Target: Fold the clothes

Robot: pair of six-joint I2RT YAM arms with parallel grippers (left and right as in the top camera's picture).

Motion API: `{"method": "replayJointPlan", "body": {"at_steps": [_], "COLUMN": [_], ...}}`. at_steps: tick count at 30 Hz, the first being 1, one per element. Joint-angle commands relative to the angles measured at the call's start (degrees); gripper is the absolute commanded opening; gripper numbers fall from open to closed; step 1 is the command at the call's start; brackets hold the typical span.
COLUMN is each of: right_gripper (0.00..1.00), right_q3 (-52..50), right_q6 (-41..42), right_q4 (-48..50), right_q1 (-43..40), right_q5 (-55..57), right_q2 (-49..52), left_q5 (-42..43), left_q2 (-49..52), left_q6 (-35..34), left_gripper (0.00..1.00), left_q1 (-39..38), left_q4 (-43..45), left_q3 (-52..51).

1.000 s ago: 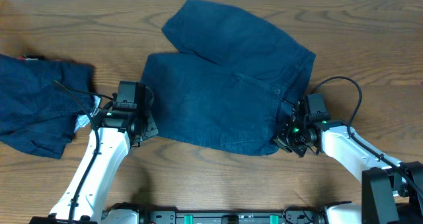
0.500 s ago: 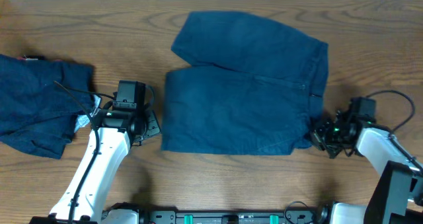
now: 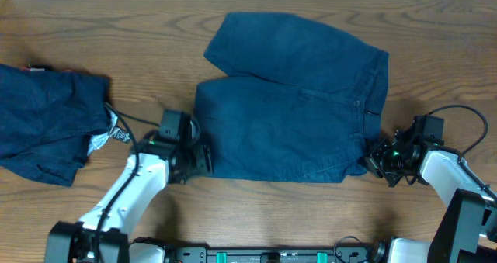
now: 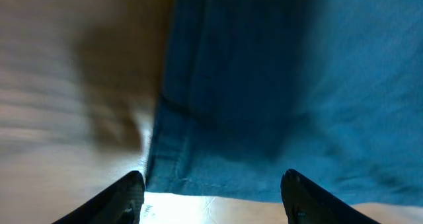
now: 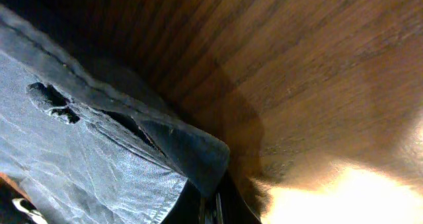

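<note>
No legible text, white tag (image 3: 99,143) on clothes (image 3: 46,123) unreadable

Brown wood grain is shown right across the counter (image 3: 140,30). At its centre, navy shorts (image 3: 287,108) are spread flat on the wood, waistband turned to 3 o'clock, one leg laid out toward 9 o'clock, the other angled up toward 11 o'clock. Over at 9 o'clock, well apart from them, a crumpled navy garment (image 3: 43,119) is heaped, cut off by the frame edge, and a small white tag (image 3: 118,133) is seen at its 4 o'clock corner.
</note>
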Motion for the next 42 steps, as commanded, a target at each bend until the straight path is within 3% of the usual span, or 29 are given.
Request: {"method": "replayJointPlan", "body": {"at_steps": [1, 8, 10, 11, 12, 13, 14, 21, 28, 34, 42], "right_gripper": [0.01, 0.01, 0.01, 0.01, 0.01, 0.01, 0.01, 0.01, 0.01, 0.01, 0.01], "right_q3": [-0.2, 0.3, 0.4, 0.5, 0.5, 0.5, 0.5, 2.1, 14.4, 24.4, 27.0], "right_q6": [-1.3, -1.5, -1.5, -1.5, -1.5, -1.5, -1.5, -5.0, -9.3, -11.2, -11.8], "right_q4": [-0.2, -0.2, -0.2, -0.2, -0.2, -0.2, -0.2, -2.0, -12.7, -21.6, -26.8], "right_q1": [0.1, 0.1, 0.1, 0.1, 0.1, 0.1, 0.1, 0.1, 0.1, 0.2, 0.5], "right_q5": [0.4, -0.4, -0.4, -0.4, -0.4, -0.4, -0.4, 1.1, 7.5, 10.2, 13.6], "right_q2": [0.3, 0.3, 0.3, 0.3, 0.3, 0.3, 0.3, -0.1, -5.1, -7.9, -10.2], "left_q5": [2.6, 3.1, 5.6, 5.7, 5.7, 5.7, 5.6, 4.9, 2.9, -4.0, -9.2], "left_q2": [0.6, 0.9, 1.8, 2.4, 2.9, 3.5, 4.0, 3.8, -3.9, -12.8, -26.6], "left_q6": [-1.0, -1.3, -1.6, -2.8, -3.5, -3.7, -4.2, -5.0, -4.7, -3.3, -1.4], "left_gripper": [0.68, 0.73, 0.69, 0.59, 0.42, 0.19, 0.06, 0.06, 0.06, 0.06, 0.06], "left_q1": [-0.2, -0.4, -0.4, -0.4, -0.4, -0.4, -0.4, -0.3, -0.4, -0.4, -0.4], "left_q4": [1.7, 5.2, 6.6, 7.2, 7.7, 8.5, 9.3, 14.4, 12.4, 5.4, -3.7], "left_q3": [-3.8, -6.8, -6.9, -6.9, -6.9, -6.9, -6.9, -6.4, -1.3, 2.4, 4.5]}}
